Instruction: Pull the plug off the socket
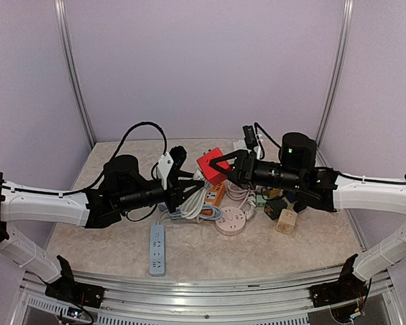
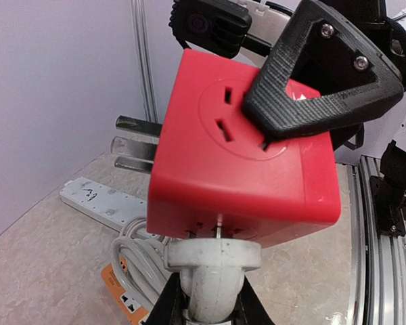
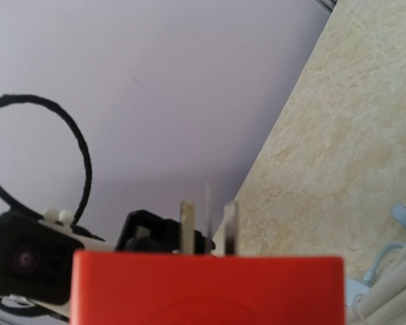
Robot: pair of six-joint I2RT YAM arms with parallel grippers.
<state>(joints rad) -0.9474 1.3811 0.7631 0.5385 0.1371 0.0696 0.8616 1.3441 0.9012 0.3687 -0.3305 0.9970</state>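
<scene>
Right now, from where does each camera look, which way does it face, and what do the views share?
Top external: above, behind the bases, facing down on the table; both arms show, left gripper and right gripper meeting at the red socket cube.
Left wrist: facing the cube closely; own fingers clamp the white plug.
Right wrist: behind the cube, facing the wall; own fingers unseen.
Shared: the cube.

The socket (image 2: 243,169) is smooth, glossy red plastic, and its prongs (image 2: 139,125) are bare grey metal. The plug (image 2: 213,264) is off-white plastic with a soft sheen. The right finger (image 2: 318,88) is matt black plastic, finely ridged. The table (image 2: 47,271) looks like mottled beige stone.
</scene>
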